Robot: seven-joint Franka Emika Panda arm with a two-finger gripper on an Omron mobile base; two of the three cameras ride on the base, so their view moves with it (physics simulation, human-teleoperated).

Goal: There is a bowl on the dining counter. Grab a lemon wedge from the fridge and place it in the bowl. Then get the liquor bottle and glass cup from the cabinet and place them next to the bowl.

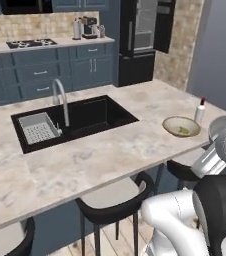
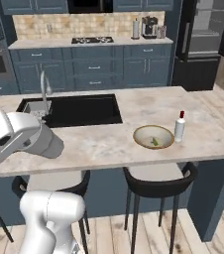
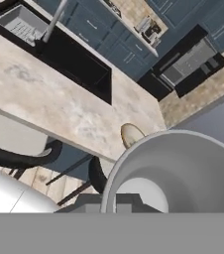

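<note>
The gripper's jaws are partly closed on the clear grey glass cup (image 3: 183, 168), whose round open mouth looms right in front of the hand camera. Beyond the cup spreads the beige marbled stone dining counter (image 2: 109, 144), with a black rectangular sink (image 2: 82, 110) set in it. Past the cup's rim on that counter sits the shallow tan bowl (image 2: 153, 137) holding a green lemon wedge (image 2: 155, 142); the small white red-capped liquor bottle (image 2: 180, 127) stands upright just beside the bowl.
</note>
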